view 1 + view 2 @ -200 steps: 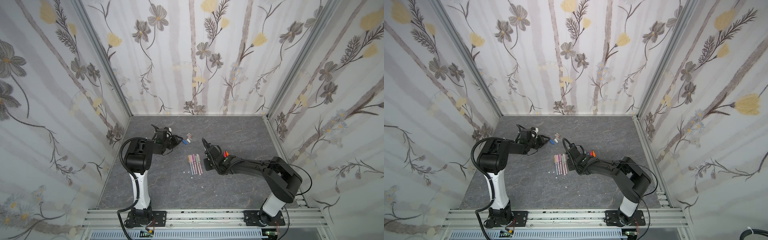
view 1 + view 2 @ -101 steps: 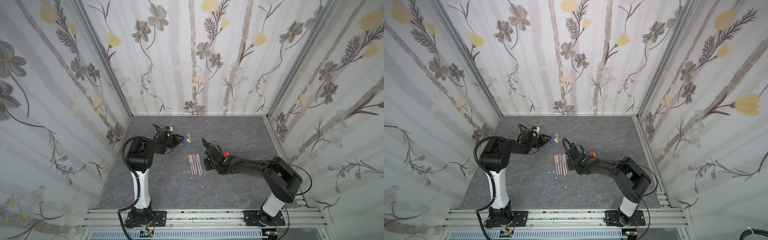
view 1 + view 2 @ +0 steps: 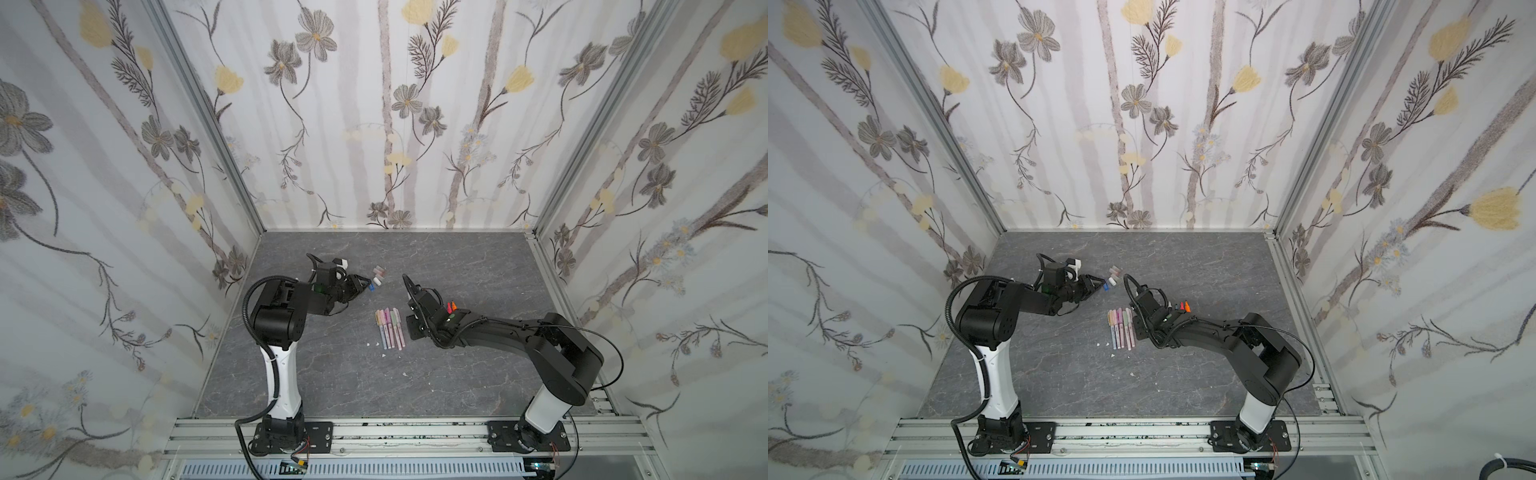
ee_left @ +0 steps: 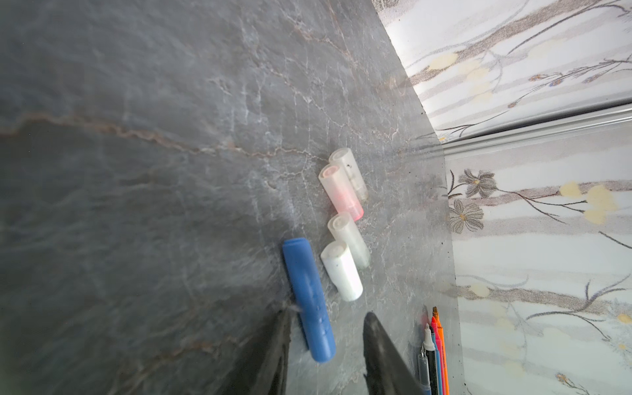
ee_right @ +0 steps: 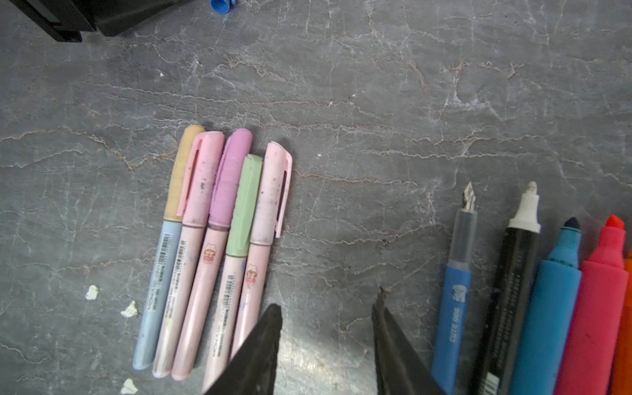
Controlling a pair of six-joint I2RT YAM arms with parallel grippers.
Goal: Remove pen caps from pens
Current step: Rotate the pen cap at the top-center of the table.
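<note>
Where the silver aluminium rail (image 3: 395,430) crosses the bottom of both top views, the two black-and-white arms (image 3: 282,374) are bolted on. Above it is the grey marble-pattern tabletop (image 3: 332,374).

At frame centre, five slim pastel pens (image 3: 388,328) lie side by side, touching, with their caps on and pointing toward the back wall. In the right wrist view the caps are yellow, pink, purple, green and pale pink. A few small white scraps (image 5: 92,292) lie by the barrel ends.

Just right of the row, the right gripper (image 5: 326,304) hangs over bare table, fingers spread, nothing between them. Right of it, five uncapped pens (image 5: 554,307) lie side by side: a blue fountain pen, a black marker, a blue marker, a red highlighter and an orange one cut off by the frame edge.

Further up, left of centre, the left gripper (image 4: 329,313) sits low, fingers spread. A blue cylindrical plastic cap (image 4: 307,297), blurred, lies between them, close against one finger with a gap to the other.

Just beyond, four short translucent white plastic caps (image 4: 349,239) lie loose in a cluster, one tinted pink. The floral-papered back wall (image 3: 395,124) is behind.
</note>
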